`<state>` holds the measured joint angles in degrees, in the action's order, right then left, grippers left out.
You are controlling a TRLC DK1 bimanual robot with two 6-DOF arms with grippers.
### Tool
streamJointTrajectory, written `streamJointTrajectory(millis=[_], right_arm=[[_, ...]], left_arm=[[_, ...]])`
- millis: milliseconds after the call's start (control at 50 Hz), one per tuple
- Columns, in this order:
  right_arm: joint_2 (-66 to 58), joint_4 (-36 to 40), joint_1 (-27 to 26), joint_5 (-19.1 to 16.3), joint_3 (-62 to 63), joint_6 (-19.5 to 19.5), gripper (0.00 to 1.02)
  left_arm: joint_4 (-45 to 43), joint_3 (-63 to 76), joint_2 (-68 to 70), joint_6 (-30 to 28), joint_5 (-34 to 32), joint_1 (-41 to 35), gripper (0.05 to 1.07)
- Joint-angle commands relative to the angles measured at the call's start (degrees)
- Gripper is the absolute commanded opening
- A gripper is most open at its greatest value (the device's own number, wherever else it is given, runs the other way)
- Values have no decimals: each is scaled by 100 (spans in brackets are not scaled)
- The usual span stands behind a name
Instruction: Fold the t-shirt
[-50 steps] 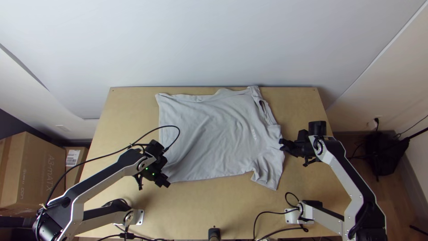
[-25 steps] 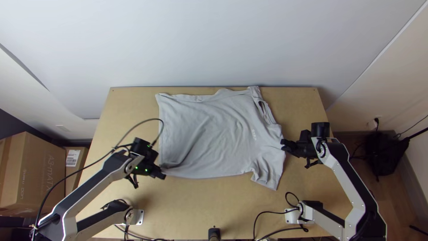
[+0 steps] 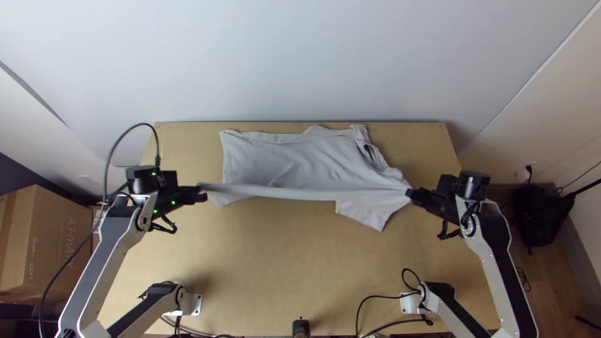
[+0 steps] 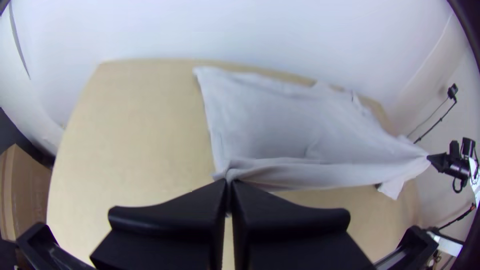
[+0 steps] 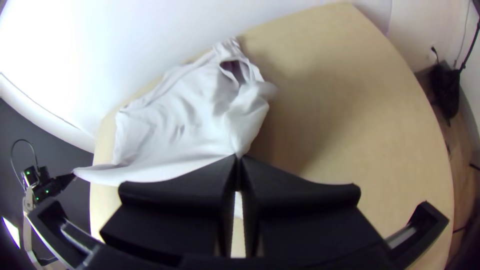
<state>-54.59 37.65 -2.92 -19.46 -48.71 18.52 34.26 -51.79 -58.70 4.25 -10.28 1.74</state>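
Note:
The light grey t-shirt (image 3: 294, 159) lies wrinkled on the back half of the table, its near side lifted and pulled taut between the two grippers. In the top view my left gripper (image 3: 199, 194) is shut on the hem-side end of that near edge, and my right gripper (image 3: 413, 194) is shut on the sleeve-side end; a sleeve hangs below the stretched edge. The left wrist view has the left gripper (image 4: 228, 184) closed on bunched cloth of the t-shirt (image 4: 270, 120). Fabric of the t-shirt (image 5: 185, 120) runs into the right gripper (image 5: 238, 159) in the right wrist view.
The wooden table (image 3: 275, 269) is bare in front of the shirt. Cardboard boxes (image 3: 47, 244) stand beyond its left side. A small black device (image 3: 301, 327) sits at the near edge, and cables (image 3: 375, 300) lie near the right arm's base.
My left gripper has moved left and up the picture, lifting the shirt's near edge and drawing it tight. The right gripper has moved upward with its cloth, and the hanging sleeve has risen.

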Motion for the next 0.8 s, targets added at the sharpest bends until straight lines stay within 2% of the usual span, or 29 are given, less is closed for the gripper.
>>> streamJointTrajectory(millis=[0,80,380,500,780], right_arm=[[62,-284,98,83,-701,-235,2],[-52,-495,160,92,-1079,-332,2],[-1019,-1445,283,540,-2732,-815,2],[-1564,-1471,318,593,-3619,-894,2],[-3084,-1594,714,1182,-5738,-965,2]], left_arm=[[-113,-754,130,331,167,72,7],[-130,-1202,95,445,220,99,7],[-148,-2968,-538,621,334,371,7],[-209,-3751,-863,682,396,441,7],[-464,-5394,-1970,638,800,468,7]])
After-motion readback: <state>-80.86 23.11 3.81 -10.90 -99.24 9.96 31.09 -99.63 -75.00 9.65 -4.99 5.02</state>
